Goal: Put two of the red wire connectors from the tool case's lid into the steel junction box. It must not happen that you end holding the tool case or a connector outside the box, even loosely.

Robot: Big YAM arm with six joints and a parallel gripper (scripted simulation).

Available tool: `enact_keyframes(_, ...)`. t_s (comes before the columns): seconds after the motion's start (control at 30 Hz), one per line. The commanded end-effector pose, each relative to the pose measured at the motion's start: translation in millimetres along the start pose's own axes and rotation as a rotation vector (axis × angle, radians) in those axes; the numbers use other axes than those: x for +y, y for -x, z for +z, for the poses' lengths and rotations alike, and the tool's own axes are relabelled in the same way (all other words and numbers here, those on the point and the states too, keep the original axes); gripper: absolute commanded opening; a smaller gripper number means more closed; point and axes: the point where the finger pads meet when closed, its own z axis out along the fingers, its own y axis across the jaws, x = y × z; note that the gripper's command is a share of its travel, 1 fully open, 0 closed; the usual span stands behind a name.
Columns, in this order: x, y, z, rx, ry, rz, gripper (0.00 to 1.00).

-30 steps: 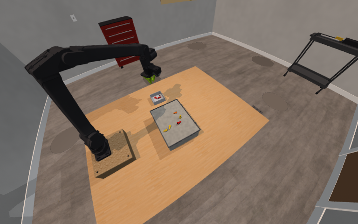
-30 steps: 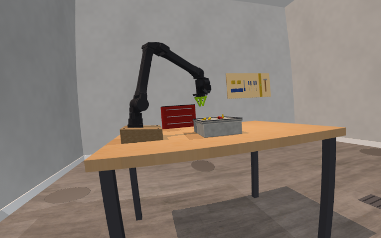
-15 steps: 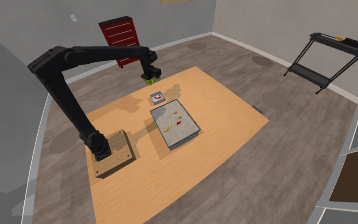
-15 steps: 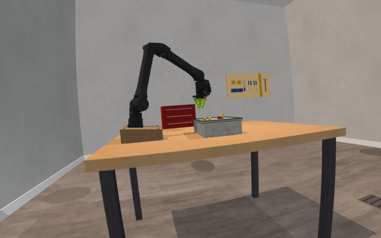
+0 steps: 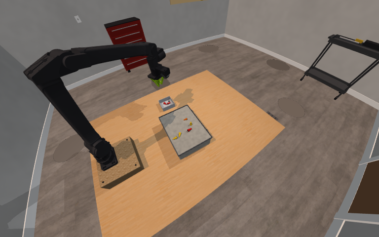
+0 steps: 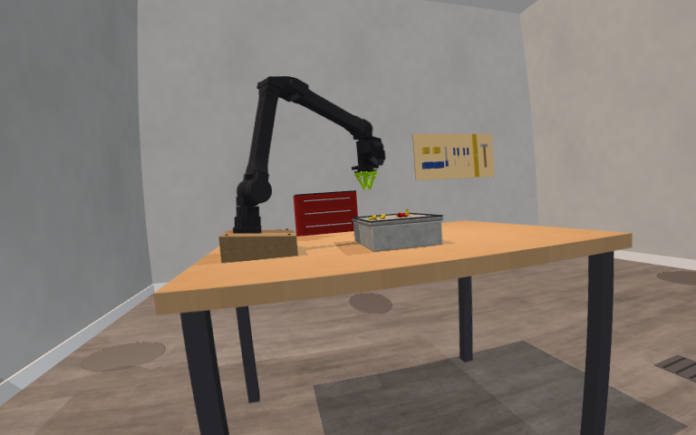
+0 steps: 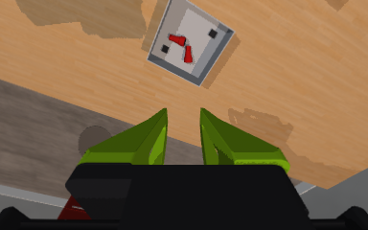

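The small steel junction box sits on the table just beyond the grey tool case's lid. In the wrist view the box holds two red wire connectors lying side by side. One red connector lies on the lid, among an orange one and several yellow ones. My gripper hangs high above the table's far edge, beyond the box. Its green fingers stand slightly apart with nothing between them.
The arm's wooden base block stands at the table's left front. A red drawer cabinet stands on the floor behind the table. The table's far edge runs right below the gripper.
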Motion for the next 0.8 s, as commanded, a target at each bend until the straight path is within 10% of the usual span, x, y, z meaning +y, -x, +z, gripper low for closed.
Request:
enact_keyframes(0.0,9.2,-5.7,-6.7,0.000,0.009,-0.003,0.29)
enact_keyframes(0.77,-3.5,-5.7,14.3,-0.005,-0.039,-0.008,0.29)
